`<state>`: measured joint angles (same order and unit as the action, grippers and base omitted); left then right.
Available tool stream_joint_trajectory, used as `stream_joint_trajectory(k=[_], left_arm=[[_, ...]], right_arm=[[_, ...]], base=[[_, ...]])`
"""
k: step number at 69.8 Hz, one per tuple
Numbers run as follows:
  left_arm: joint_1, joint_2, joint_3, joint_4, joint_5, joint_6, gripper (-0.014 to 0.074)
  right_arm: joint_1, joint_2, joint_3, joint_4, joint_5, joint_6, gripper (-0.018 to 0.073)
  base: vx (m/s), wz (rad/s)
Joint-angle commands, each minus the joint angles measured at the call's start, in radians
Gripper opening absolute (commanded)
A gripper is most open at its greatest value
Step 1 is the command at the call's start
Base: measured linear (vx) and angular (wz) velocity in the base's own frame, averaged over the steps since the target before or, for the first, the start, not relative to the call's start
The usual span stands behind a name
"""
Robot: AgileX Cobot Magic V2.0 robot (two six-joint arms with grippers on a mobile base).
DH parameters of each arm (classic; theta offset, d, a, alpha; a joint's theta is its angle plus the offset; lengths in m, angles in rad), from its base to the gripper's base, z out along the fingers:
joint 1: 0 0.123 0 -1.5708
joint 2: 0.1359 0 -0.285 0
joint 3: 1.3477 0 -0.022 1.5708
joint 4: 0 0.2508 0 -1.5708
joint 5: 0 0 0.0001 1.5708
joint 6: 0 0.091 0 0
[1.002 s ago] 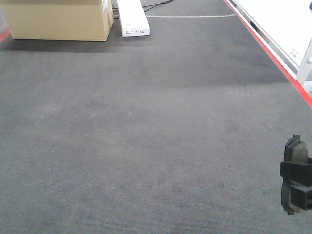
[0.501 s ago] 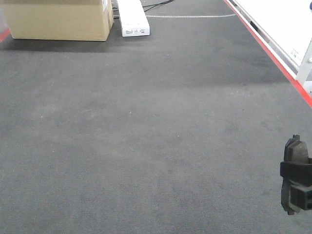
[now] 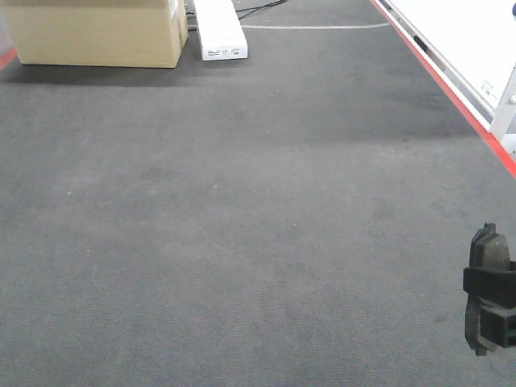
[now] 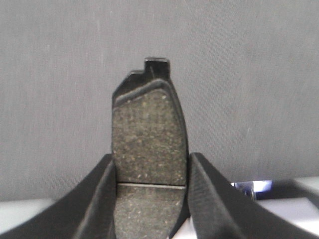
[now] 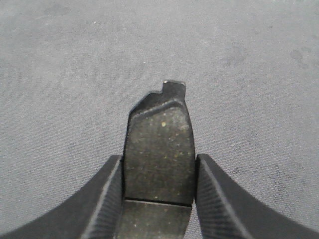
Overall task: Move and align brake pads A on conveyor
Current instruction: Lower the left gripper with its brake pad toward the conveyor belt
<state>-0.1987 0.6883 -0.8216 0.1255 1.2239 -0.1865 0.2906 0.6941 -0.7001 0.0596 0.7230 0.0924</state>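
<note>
**A:** Between the fingers [image 4: 207,199] of the left gripper [image 4: 151,159] there's a brake pad [image 4: 148,124], pinched by its long edges right around the groove across its middle. The friction face is towards the camera: dark grey-brown, grainy, full of pale flecks. A darker backing plate rims it and ends in a small stepped tab at the far tip.

**B:** Yep, same deal on the other side. The right gripper [image 5: 159,159] is clamped on a second brake pad [image 5: 159,134], with ribbed black fingers [image 5: 219,199] tight on both sides. It's an oblong, slightly curved shape with a speckled face and the same notched tab.

**A:** Where do they sit, though?

**B:** Both are over the conveyor belt [image 3: 242,226], which is charcoal and felt-like with a few darker smudges. Neither pad touches it.

**A:** The front view shows an upright pad [image 3: 488,250] low at the right border, standing on end with a black clamp across its middle. That's the right arm.

**B:** The red edge [image 3: 451,97] runs along the belt's right side. At the far end are a cardboard box [image 3: 97,36] and a white oblong unit [image 3: 219,32].
</note>
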Motion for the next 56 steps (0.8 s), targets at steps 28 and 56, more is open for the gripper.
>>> stream_joint_trajectory(k=[28, 56], left_arm=[[-0.005, 0.432, -0.047, -0.021, -0.529, -0.062, -0.0006], [0.005, 0.977, -0.443, -0.021, -0.443, -0.060, -0.0006]], right_arm=[[-0.005, -0.001, -0.032, -0.002, -0.074, -0.009, -0.0003], [-0.005, -0.001, -0.032, -0.002, -0.074, -0.009, -0.0003]], base=[[0.00, 0.00], [0.00, 0.00]])
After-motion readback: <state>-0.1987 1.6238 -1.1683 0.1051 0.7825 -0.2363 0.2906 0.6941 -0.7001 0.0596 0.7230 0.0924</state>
